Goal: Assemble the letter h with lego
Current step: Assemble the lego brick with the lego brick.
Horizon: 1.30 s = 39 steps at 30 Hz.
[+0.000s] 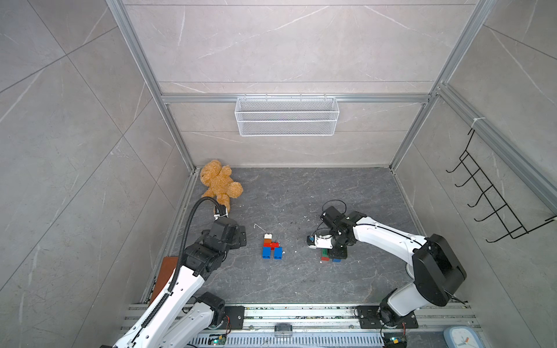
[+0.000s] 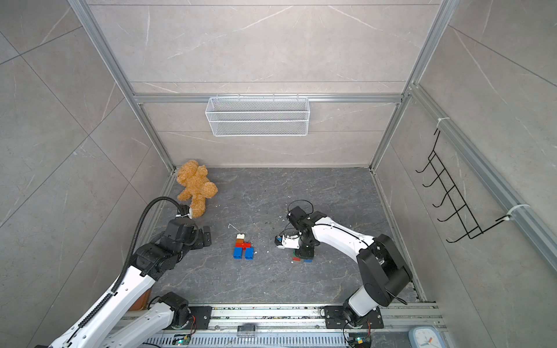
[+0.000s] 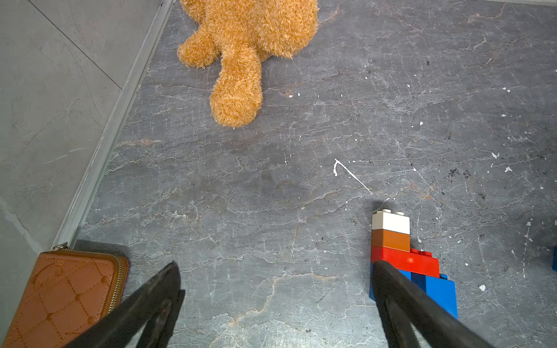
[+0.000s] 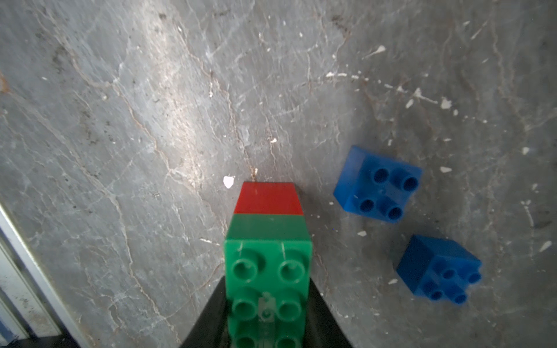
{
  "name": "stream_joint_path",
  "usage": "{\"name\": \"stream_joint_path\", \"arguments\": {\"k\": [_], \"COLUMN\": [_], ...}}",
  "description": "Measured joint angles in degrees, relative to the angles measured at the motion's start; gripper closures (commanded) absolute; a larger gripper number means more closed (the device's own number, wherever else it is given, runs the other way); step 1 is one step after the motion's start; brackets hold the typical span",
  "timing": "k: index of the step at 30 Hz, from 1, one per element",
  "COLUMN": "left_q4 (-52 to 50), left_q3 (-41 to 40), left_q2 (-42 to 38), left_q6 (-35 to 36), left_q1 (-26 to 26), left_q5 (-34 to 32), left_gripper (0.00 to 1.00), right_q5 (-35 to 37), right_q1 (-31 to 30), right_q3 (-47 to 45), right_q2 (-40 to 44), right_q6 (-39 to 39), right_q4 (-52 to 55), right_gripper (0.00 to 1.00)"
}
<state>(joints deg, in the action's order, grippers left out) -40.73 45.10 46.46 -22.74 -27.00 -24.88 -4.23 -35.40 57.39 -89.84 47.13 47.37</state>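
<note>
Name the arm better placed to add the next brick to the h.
Right. The right gripper is shut on the green brick, with a red brick under it; the left gripper is open and empty beside the h.

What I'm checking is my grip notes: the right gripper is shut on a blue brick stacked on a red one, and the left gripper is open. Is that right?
Only the colour is wrong: the right wrist view shows the right gripper shut on a green brick, stacked on a red brick. The left gripper is open, as stated.
</note>
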Motion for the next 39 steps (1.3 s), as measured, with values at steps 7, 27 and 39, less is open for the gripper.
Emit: {"name": "stream_joint_path", "arguments": {"k": [7,27,39], "left_q4": [0.0,-0.5,-0.9], "left_q3": [0.0,0.1,0.9], "left_q2": [0.0,0.5,1.6], "left_q6": [0.0,0.0,0.0], "left_q1": [0.0,0.0,0.0], "left_q5": [0.0,0.0,0.0], "left_gripper": [0.00,0.00,0.00], "right_q5": [-1.9,-1.6,-1.6], "right_q1": [0.8,-1.4,-3.9], "right_q3": [0.0,2.3,2.3], "right_q2": [-0.7,-2.5,-2.6], "right_q6": [-1.1,-3.1,-5.7], "right_q4": [-0.8,-0.6,-1.5], "right_gripper": [1.00,1.00,0.89]}}
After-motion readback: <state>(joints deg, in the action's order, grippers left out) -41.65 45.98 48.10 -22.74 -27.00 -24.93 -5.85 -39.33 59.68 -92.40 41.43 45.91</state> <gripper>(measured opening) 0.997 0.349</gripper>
